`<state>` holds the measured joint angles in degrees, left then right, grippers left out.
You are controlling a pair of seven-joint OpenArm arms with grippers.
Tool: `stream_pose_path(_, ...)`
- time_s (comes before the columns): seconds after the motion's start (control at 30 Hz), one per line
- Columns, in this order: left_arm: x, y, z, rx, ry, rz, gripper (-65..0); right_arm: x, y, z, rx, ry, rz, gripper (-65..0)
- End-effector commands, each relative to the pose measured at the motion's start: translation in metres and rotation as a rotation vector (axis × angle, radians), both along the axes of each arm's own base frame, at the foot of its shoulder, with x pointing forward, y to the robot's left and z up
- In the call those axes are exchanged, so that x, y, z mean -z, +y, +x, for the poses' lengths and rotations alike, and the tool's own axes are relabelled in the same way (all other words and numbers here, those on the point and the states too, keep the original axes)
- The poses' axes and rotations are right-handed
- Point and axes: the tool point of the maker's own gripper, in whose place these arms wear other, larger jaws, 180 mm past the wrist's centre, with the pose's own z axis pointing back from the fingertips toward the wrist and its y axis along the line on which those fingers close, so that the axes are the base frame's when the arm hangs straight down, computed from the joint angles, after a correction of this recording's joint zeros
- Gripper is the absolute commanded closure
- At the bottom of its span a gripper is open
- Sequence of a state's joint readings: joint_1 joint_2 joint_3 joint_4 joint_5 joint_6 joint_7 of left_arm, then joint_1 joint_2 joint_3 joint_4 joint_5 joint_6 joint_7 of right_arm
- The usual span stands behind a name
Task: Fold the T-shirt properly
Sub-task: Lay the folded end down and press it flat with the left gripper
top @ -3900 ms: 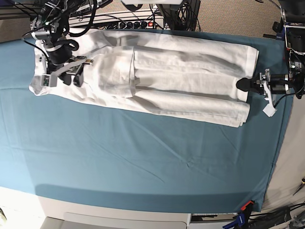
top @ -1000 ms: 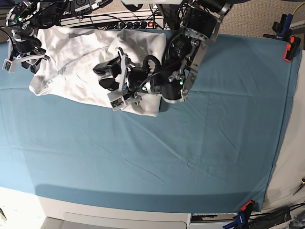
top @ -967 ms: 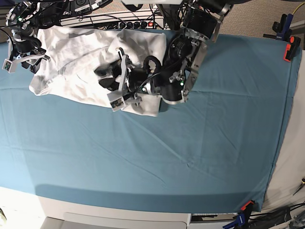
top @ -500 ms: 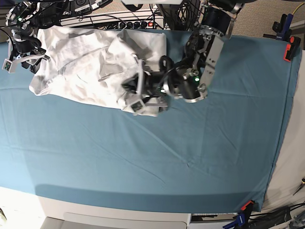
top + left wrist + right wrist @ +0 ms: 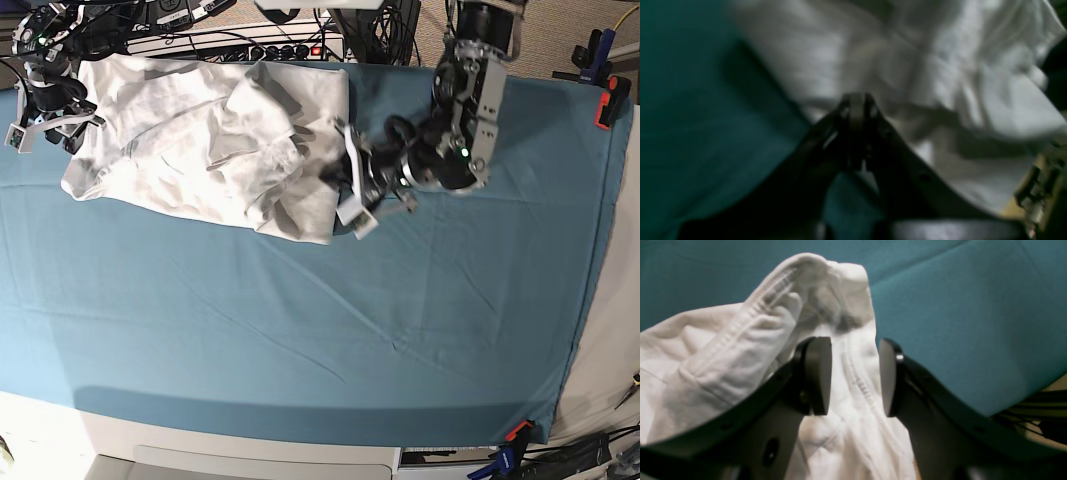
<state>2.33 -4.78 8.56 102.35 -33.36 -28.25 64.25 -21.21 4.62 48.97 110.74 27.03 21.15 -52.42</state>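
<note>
We note the T-shirt (image 5: 205, 140) lying doubled over itself at the far left of the tabletop (image 5: 420, 330), on the teal cloth; its right portion appears to be laid back over the left, leaving a rumpled double layer with a ragged near edge. The left tool (image 5: 350, 190) sits just beside that folded edge with its jaws fully together and nothing between them; in the left wrist view the pinched tips (image 5: 857, 110) stand over the boundary between white fabric and cloth, blurred, so we cannot tell whether they touch the shirt. We judge it is clear of the fabric, empty. The right tool (image 5: 853, 376) stands at the shirt's far left end with jaws part open, a bunched hemmed edge of shirt (image 5: 826, 323) running up between the two pads (image 5: 818, 373) without being clamped. We judge this placement anchors or readies that end for a grasp. The fold looks roughly half made; the layers are wrinkled and unaligned, so smoothing likely remains.
</note>
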Motion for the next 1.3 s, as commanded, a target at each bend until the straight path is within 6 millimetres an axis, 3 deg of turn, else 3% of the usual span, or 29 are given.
stream_pose_path(0.0,-0.013,-0.005,0.005,-0.002,-0.033,-0.046,0.0,-0.015,-0.004,0.007,-0.014,-0.047,-0.035,-23.9)
stream_pose_path(0.23,-0.009,-0.019,-0.006,0.028,-0.043,-0.045,0.0,-0.015,-0.003,0.008,-0.016,-0.048,-0.034,-23.9)
stream_pose_path(0.47,-0.007,-0.048,-0.013,0.061,-0.104,0.013,0.0,-0.015,-0.003,0.008,-0.016,-0.047,-0.034,-23.9)
stream_pose_path(0.57,-0.017,-0.065,-0.012,0.078,-0.126,-0.01,0.0,-0.015,-0.003,0.008,-0.016,-0.047,-0.034,-23.9)
stream_pose_path(0.83,-0.048,-0.107,0.002,0.061,-0.154,-0.149,0.0,-0.014,-0.003,0.008,-0.016,-0.046,-0.034,-23.9)
stream_pose_path(1.0,-0.051,-0.131,0.013,0.059,-0.129,-0.196,0.0,-0.015,-0.003,0.008,-0.016,-0.048,-0.034,-23.9)
stream_pose_path(1.27,-0.037,-0.147,0.028,0.089,-0.159,-0.147,0.0,-0.015,-0.003,0.008,-0.017,-0.051,-0.032,-23.9)
